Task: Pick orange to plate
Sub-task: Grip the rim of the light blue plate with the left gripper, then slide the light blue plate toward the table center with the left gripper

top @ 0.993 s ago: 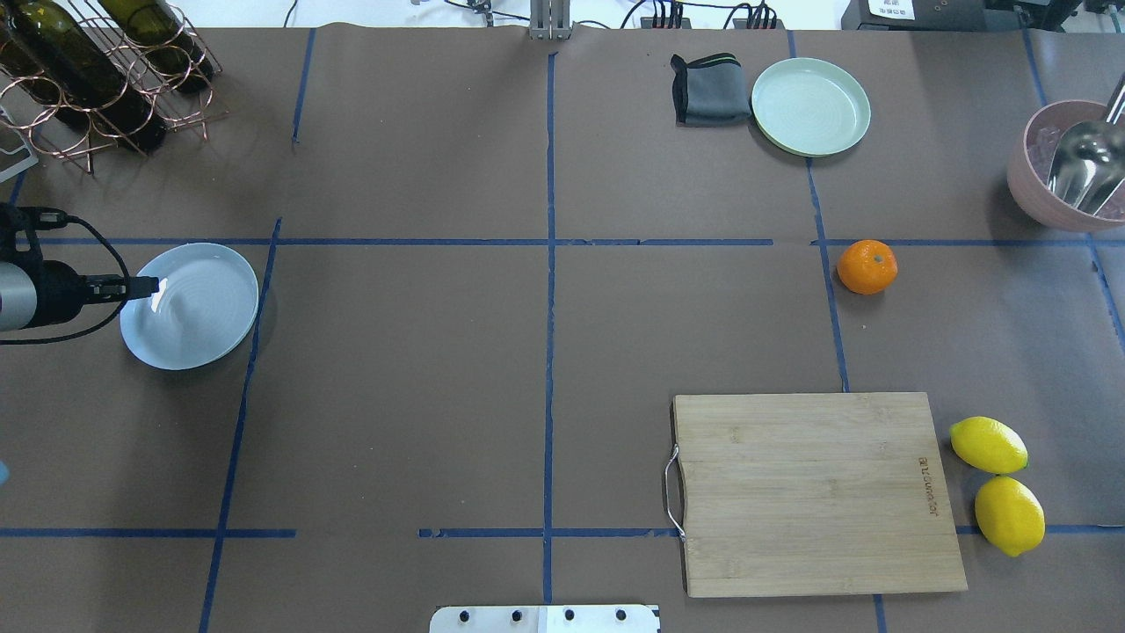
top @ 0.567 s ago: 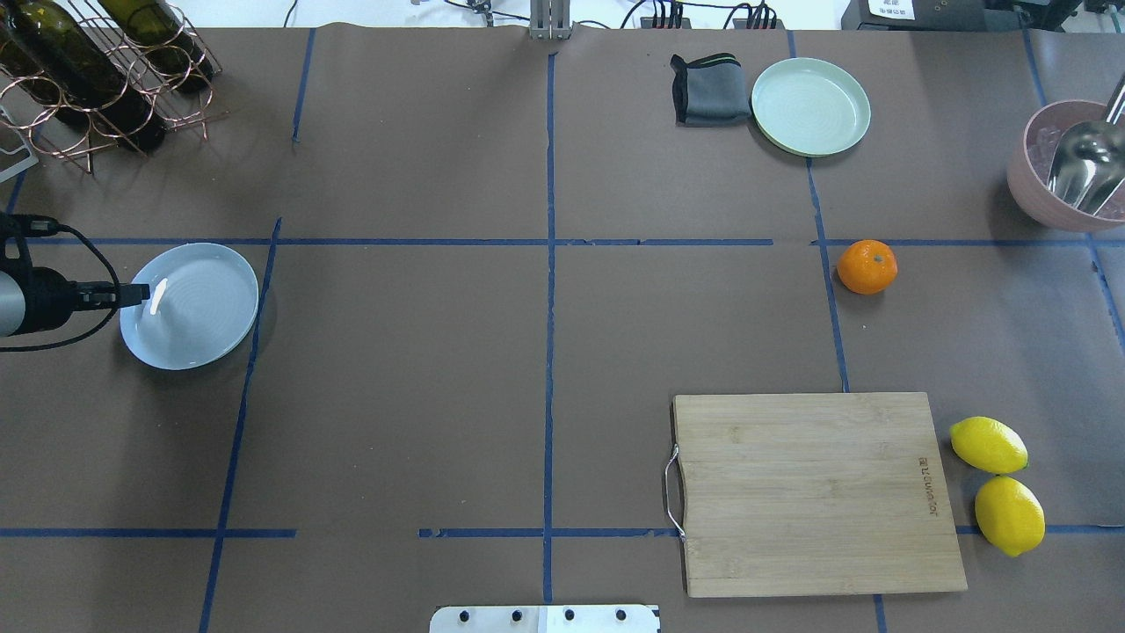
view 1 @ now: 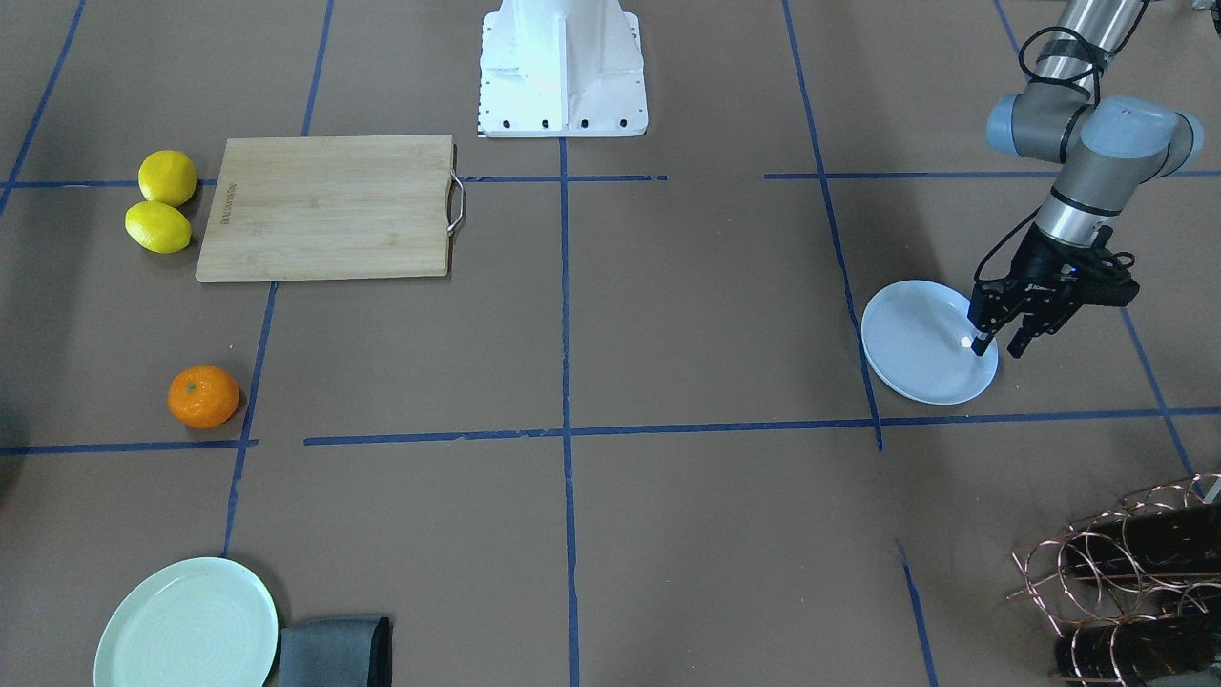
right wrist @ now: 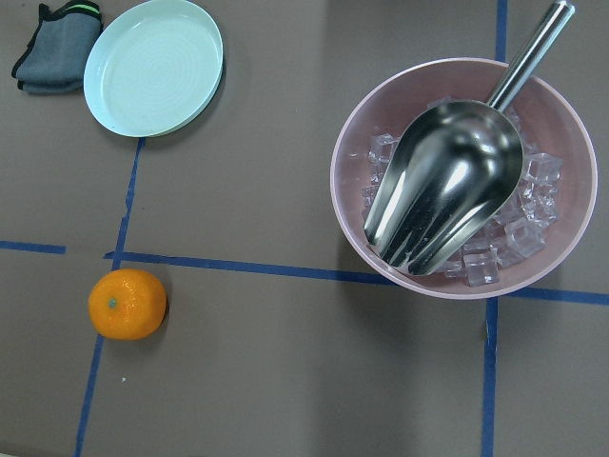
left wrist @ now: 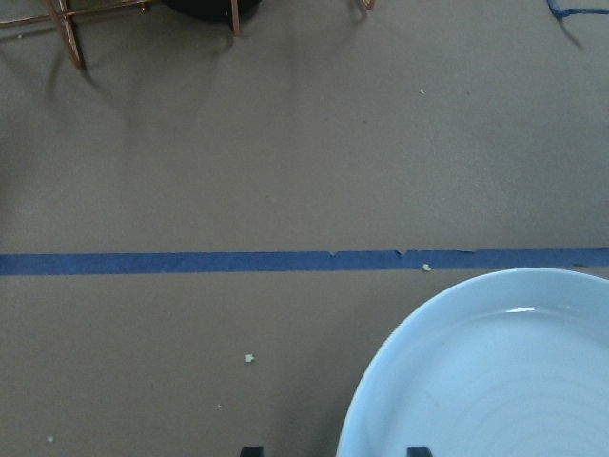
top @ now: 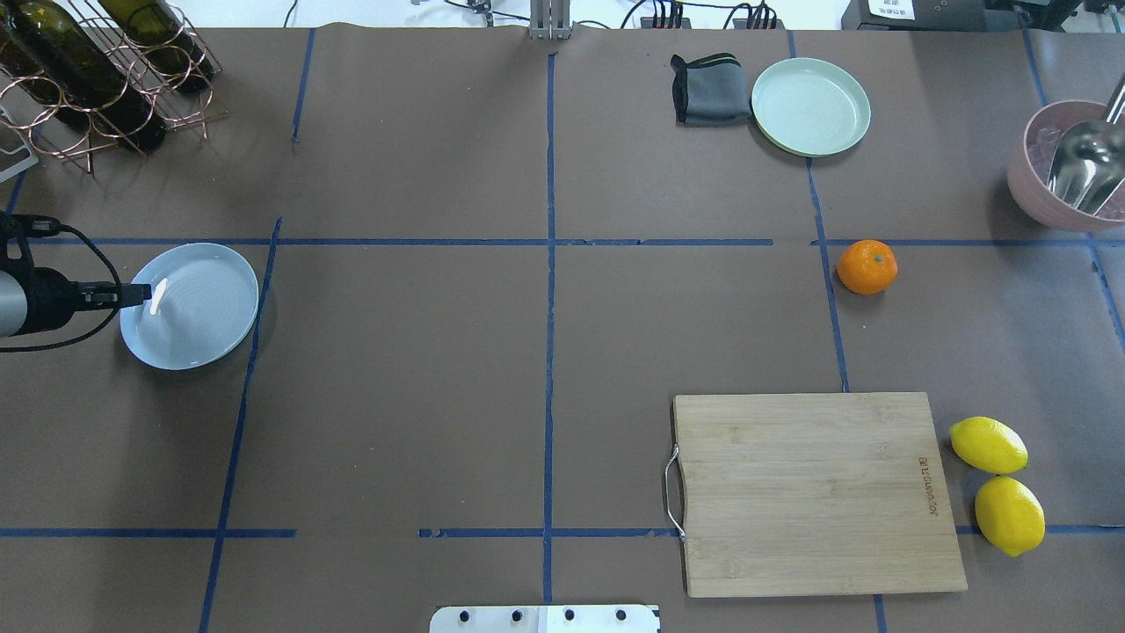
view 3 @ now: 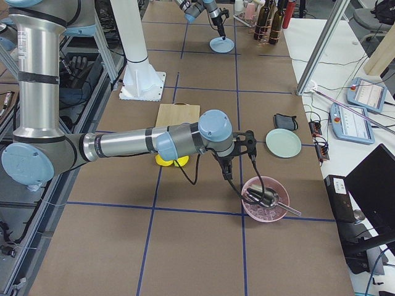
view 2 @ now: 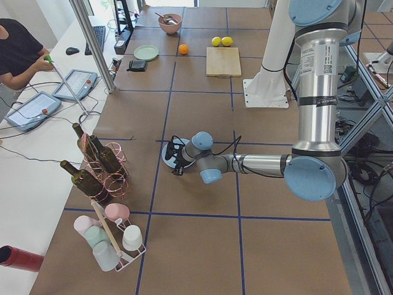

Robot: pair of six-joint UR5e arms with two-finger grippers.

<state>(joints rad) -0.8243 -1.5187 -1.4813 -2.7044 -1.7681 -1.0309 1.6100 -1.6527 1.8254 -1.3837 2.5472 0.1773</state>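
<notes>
The orange point(top: 867, 266) rests on the brown table at the right, far from the arms; it also shows as the orange point(view 1: 203, 397) and below the right wrist camera as the orange point(right wrist: 127, 304). The pale bluish plate point(top: 198, 312) lies at the far left, empty. My left gripper point(view 1: 997, 345) is open at the plate's point(view 1: 920, 348) outer edge, one finger over the dish and one outside the rim. In the left wrist view the plate point(left wrist: 495, 381) rim runs between the fingertips point(left wrist: 416, 450). My right gripper point(view 3: 227, 161) hovers high near the pink bowl; it is open.
A mint-green plate point(top: 810, 105) and a folded grey cloth point(top: 710, 88) lie at the back right. A pink bowl point(top: 1024, 189) holds ice and a metal scoop. A wooden cutting board point(top: 813, 492) and two lemons point(top: 988, 444) sit front right. A wine rack point(top: 97, 70) stands back left.
The left gripper has barely moved, staying at the plate's left rim. The orange and the plate have not moved.
</notes>
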